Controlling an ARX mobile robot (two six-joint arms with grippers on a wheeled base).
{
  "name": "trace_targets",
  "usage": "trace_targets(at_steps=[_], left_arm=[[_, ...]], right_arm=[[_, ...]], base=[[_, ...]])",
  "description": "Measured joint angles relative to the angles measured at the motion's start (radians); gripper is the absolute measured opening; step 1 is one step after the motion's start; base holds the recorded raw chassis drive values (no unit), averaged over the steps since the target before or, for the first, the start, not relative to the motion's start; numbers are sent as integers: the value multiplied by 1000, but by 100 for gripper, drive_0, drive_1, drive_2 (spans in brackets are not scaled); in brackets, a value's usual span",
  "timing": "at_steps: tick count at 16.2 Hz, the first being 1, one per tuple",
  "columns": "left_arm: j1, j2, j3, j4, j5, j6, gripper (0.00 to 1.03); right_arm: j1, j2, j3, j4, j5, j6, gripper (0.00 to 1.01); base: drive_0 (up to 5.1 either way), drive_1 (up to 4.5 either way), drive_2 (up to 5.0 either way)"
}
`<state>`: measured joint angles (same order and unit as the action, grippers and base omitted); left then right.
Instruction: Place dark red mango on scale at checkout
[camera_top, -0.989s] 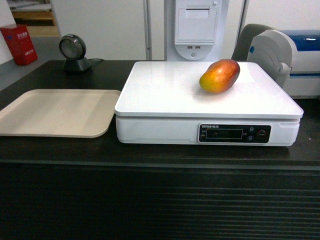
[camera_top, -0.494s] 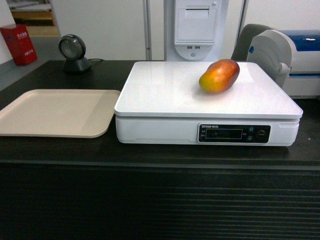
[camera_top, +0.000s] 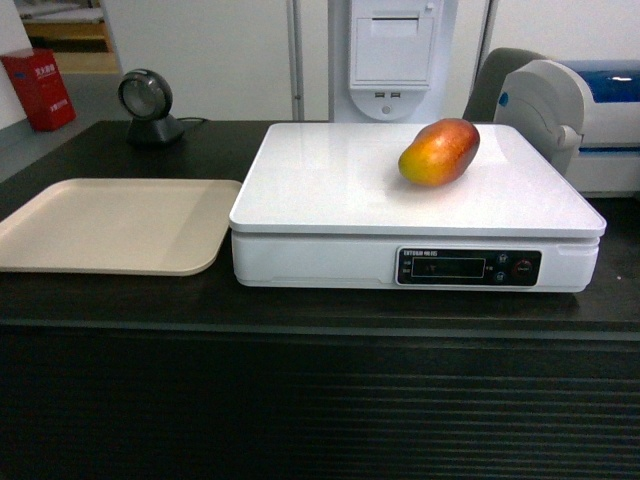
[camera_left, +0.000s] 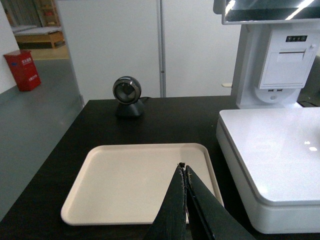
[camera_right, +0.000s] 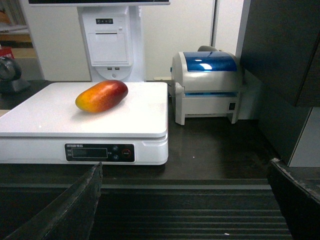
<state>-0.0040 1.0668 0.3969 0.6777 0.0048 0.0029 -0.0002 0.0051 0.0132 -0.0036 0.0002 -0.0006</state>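
The dark red mango (camera_top: 439, 151) lies on its side on the flat white platform of the scale (camera_top: 330, 190), toward the back right part, its red end pointing up and to the right and its orange-yellow end toward the front. Nothing touches it. The scale sits on the black top of the checkout (camera_top: 300, 310), with its dark display panel facing forward. Just left of the scale lies a beige tray (camera_top: 110, 225), and behind that stands a small round scanner (camera_top: 147, 103). To the right of the scale is a white and blue label printer (camera_right: 207, 85).

The left gripper (camera_left: 183, 175) is held back in front of the tray, its fingers pressed together with nothing between them. The right gripper (camera_right: 185, 200) sits low in front of the counter, its jaws spread wide and empty.
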Motion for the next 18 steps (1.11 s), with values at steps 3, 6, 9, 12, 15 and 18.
trace_targets(at_steps=[3, 6, 9, 12, 15, 18], left_arm=[[3, -102, -134, 11, -3, 0, 2], [3, -212, -220, 0, -4, 0, 2], [3, -311, -282, -49, -5, 0, 2], [3, -417, -323, -108, -5, 0, 2], [3, -518, -349, -183, -5, 0, 2], [3, -583, -388, -208, -5, 0, 2]], right_arm=[[0, 0, 0, 0, 0, 0, 98], [0, 0, 0, 0, 0, 0, 98], [0, 0, 0, 0, 0, 0, 98], [0, 0, 0, 0, 0, 0, 98], [0, 0, 0, 0, 0, 0, 98], [0, 0, 0, 0, 0, 0, 98]], base=[[0, 0, 0], [0, 0, 0], [0, 0, 0], [0, 0, 0], [0, 0, 0], [0, 0, 0]])
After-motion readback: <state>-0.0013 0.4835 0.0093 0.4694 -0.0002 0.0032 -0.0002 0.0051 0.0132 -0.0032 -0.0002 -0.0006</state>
